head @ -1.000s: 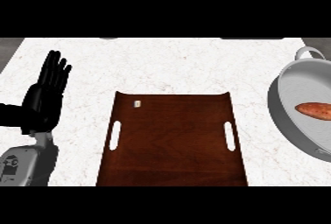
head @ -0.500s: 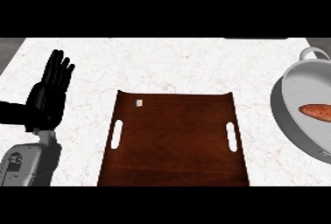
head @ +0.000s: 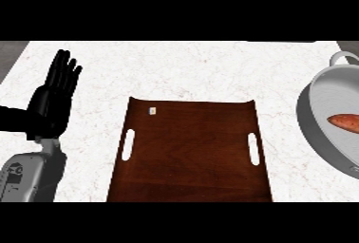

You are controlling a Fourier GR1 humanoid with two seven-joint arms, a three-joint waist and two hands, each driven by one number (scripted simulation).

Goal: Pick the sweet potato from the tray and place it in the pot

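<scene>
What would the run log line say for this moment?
sweet potato: in pot | tray: bare | left hand: open, resting | right hand: unseen

White marble counter (head: 203,71)

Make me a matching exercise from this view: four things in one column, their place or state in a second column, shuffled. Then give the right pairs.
Things:
1. sweet potato
2. tray
3. left hand
4. pot

Places or states:
A. at the view's left, open, fingers up, resting
B. at the counter's right edge, partly cut off by the view
C. lying inside the pot
D. brown, in the middle of the counter, nothing on it

Pairs: 1-C, 2-D, 3-A, 4-B
</scene>
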